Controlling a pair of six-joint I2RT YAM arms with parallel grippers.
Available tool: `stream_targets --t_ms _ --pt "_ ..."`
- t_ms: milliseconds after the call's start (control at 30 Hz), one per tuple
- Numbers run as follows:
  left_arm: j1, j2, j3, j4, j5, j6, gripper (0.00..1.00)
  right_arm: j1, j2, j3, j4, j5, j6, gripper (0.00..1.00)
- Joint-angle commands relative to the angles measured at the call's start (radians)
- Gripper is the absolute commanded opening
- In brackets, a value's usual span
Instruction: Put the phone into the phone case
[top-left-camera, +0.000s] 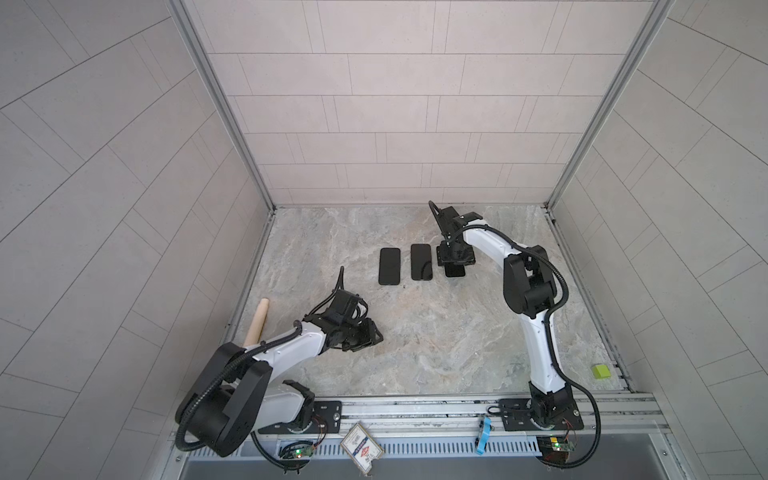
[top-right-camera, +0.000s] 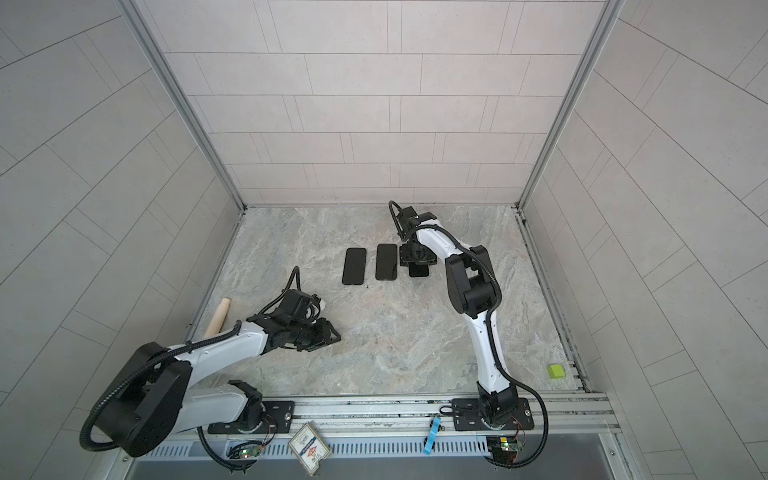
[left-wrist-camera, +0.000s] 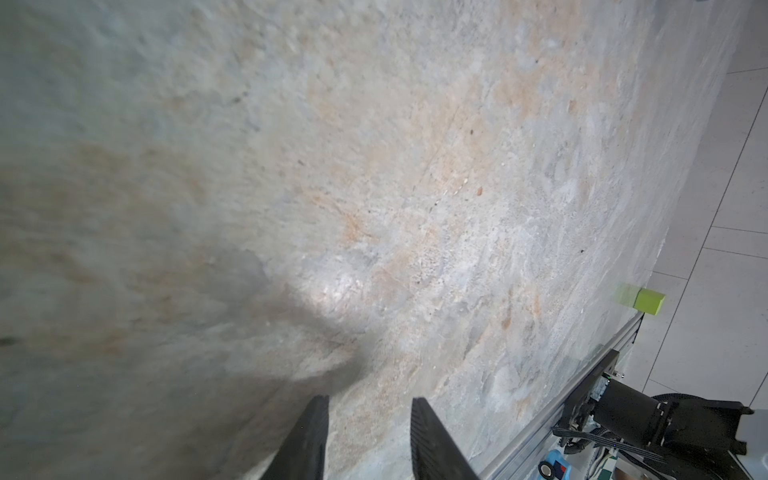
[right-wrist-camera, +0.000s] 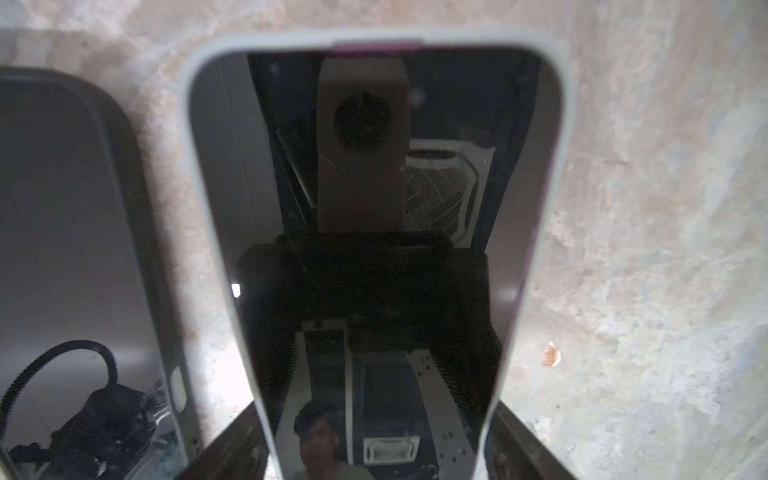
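In the right wrist view, a phone (right-wrist-camera: 374, 208) with a dark glossy screen and purple edges lies flat on the marble table inside a pale clear phone case (right-wrist-camera: 192, 124). My right gripper (right-wrist-camera: 376, 406) straddles its near end, with one finger close against each long side of the case. No gap shows there, and no clear squeeze either. In both top views the right gripper (top-left-camera: 455, 255) (top-right-camera: 417, 255) hovers over that phone (top-left-camera: 454, 272) (top-right-camera: 418, 271). My left gripper (left-wrist-camera: 370, 400) (top-left-camera: 372, 334) is open and empty over bare table near the front left.
Two more black phone-shaped slabs (top-left-camera: 389, 266) (top-left-camera: 421, 262) lie side by side just left of the cased phone. A wooden stick (top-left-camera: 257, 322) leans at the left edge. A green block (top-left-camera: 601, 371) (left-wrist-camera: 648, 301) sits at the front right. The metal rail (top-left-camera: 415, 405) runs along the front.
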Motion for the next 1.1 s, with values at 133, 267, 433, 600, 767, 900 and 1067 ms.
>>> stream_targets --t_ms 133,267,433,600,767,900,1067 --pt "0.006 -0.022 -0.014 -0.001 -0.005 -0.002 0.64 0.004 -0.105 -0.018 -0.033 -0.013 -0.030 0.98" --pt "0.006 -0.091 -0.043 0.017 -0.038 -0.064 0.68 0.004 -0.296 -0.141 0.002 0.040 -0.044 0.98" --pt "0.003 -0.296 -0.095 0.023 -0.136 -0.174 0.71 0.004 -0.564 -0.320 0.049 0.126 -0.051 0.97" --pt "0.003 -0.482 0.031 -0.206 -0.382 -0.117 0.85 0.004 -0.864 -0.509 0.138 0.224 -0.069 0.97" --pt "0.003 -0.615 0.180 -0.333 -0.667 -0.036 0.93 0.004 -1.199 -0.751 0.372 0.252 -0.121 1.00" --pt "0.005 -0.720 0.197 -0.316 -0.895 -0.029 1.00 0.004 -1.430 -1.004 0.622 0.235 -0.119 1.00" --pt "0.004 -0.815 0.092 -0.169 -1.094 0.054 1.00 0.004 -1.596 -1.301 0.924 0.452 -0.201 1.00"
